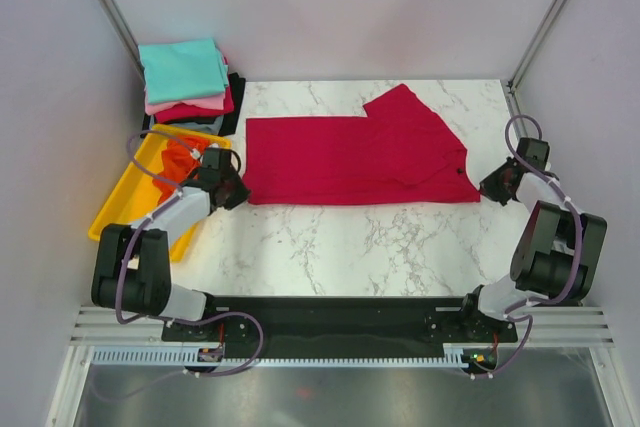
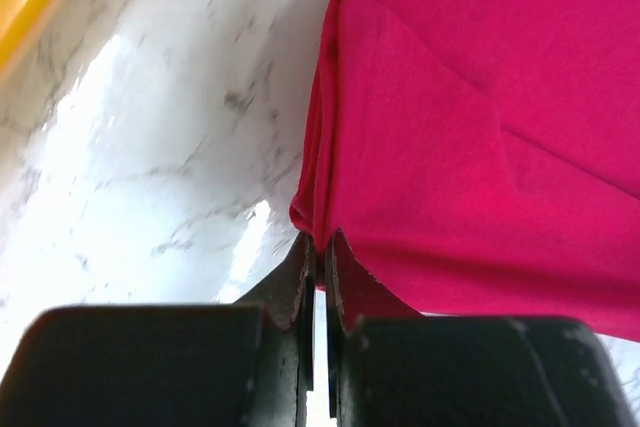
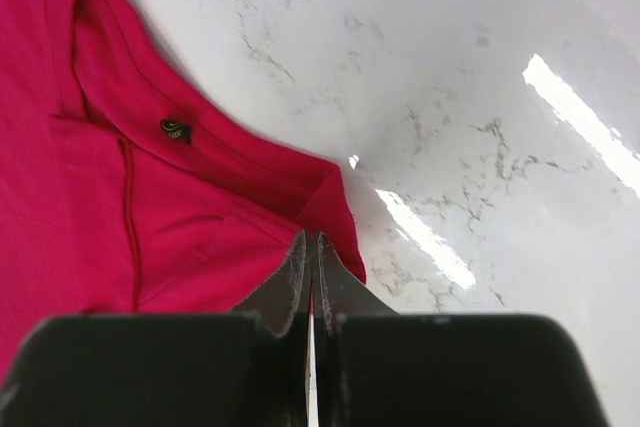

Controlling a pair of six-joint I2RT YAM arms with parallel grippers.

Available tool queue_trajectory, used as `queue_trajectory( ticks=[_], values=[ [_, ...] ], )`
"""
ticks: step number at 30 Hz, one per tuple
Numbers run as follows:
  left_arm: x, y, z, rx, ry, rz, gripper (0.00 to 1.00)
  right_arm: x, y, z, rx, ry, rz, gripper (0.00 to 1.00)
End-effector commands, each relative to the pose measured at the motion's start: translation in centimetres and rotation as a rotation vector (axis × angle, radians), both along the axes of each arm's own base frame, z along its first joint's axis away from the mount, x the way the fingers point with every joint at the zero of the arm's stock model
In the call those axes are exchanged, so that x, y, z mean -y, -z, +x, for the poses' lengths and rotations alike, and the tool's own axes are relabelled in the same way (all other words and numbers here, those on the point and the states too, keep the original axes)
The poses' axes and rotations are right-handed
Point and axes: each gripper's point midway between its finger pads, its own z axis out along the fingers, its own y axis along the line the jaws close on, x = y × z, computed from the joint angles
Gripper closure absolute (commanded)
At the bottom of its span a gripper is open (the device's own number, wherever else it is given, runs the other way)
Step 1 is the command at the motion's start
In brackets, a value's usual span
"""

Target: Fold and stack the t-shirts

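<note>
A crimson red t-shirt (image 1: 355, 160) lies spread across the marble table, folded lengthwise with one sleeve sticking up at the back. My left gripper (image 1: 236, 190) is shut on its near left corner (image 2: 318, 217). My right gripper (image 1: 487, 188) is shut on its near right corner (image 3: 325, 209), by the collar with a small label (image 3: 176, 130). A bright orange t-shirt (image 1: 178, 160) lies crumpled in the yellow tray (image 1: 125, 192). A stack of folded t-shirts (image 1: 185, 82), teal on top, then pink, red and black, sits at the back left.
The yellow tray stands at the table's left edge, right beside my left arm. The enclosure's walls and metal posts close in the left, right and back. Bare marble (image 1: 350, 247) lies between the red shirt and the arm bases.
</note>
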Motion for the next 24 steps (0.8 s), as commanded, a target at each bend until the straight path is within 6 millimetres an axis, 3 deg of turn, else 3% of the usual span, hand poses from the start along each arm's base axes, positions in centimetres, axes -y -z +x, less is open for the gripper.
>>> queue_trajectory(
  ticks=[1, 2, 3, 4, 5, 6, 7, 9, 11, 13, 15, 16, 17, 18, 21, 24],
  values=[
    [-0.8, 0.9, -2.3, -0.039, -0.032, 0.009, 0.93, 0.9, 0.2, -2.0, -0.039, 0.035, -0.047, 1.0],
    [-1.0, 1.2, -3.0, -0.056, -0.041, 0.011, 0.89, 1.0, 0.1, -2.1, -0.035, 0.036, -0.053, 0.98],
    [-1.1, 1.8, -3.7, -0.074, -0.061, 0.007, 0.81, 1.2, 0.1, -2.3, -0.039, 0.037, -0.064, 0.89],
    [-1.0, 1.4, -3.9, -0.059, -0.06, -0.003, 0.66, 1.6, -0.1, -2.5, -0.042, 0.042, -0.08, 0.76],
    [-0.9, 1.2, -4.1, -0.057, -0.057, -0.014, 0.58, 1.9, -0.2, -2.6, -0.046, 0.05, -0.095, 0.61],
    [-0.7, 1.1, -4.4, -0.058, -0.051, -0.025, 0.49, 2.2, -0.4, -2.8, -0.053, 0.055, -0.105, 0.34],
    [-0.2, 0.1, -4.3, -0.039, -0.034, -0.048, 0.38, 2.4, -1.1, -2.4, -0.038, 0.059, -0.115, 0.28],
    [0.1, -1.8, -4.0, -0.013, -0.014, -0.055, 0.32, 2.3, -2.4, -1.9, -0.008, 0.046, -0.117, 0.22],
    [0.1, -4.0, -3.5, 0.032, 0.01, -0.048, 0.19, 2.4, -4.7, -1.1, 0.045, 0.034, -0.134, 0.2],
    [0.8, -6.4, -3.3, 0.055, 0.077, -0.058, 0.17, 2.1, -7.2, -0.5, 0.095, 0.017, -0.157, 0.18],
    [1.2, -8.4, -3.4, 0.1, 0.146, -0.047, 0.16, 0.1, -8.7, 0.4, 0.143, -0.047, -0.13, 0.19],
    [1.6, -8.6, -4.0, 0.091, 0.183, -0.06, 0.16, -2.3, -9.7, 1.1, 0.176, -0.111, -0.12, 0.2],
    [1.7, -9.5, -4.4, 0.122, 0.226, -0.047, 0.16, -3.9, -9.9, 1.5, 0.187, -0.148, -0.099, 0.22],
    [2.0, -9.8, -4.9, 0.133, 0.26, -0.055, 0.16, -6.8, -10.0, 1.9, 0.198, -0.211, -0.073, 0.23],
    [1.6, -10.3, -6.8, 0.153, 0.311, -0.018, 0.17, -10.3, -9.0, 2.6, 0.198, -0.261, -0.036, 0.35],
    [0.9, -10.1, -8.2, 0.172, 0.33, 0.027, 0.17, -12.3, -6.6, 3.4, 0.16, -0.285, 0.0, 0.42]
  ],
)
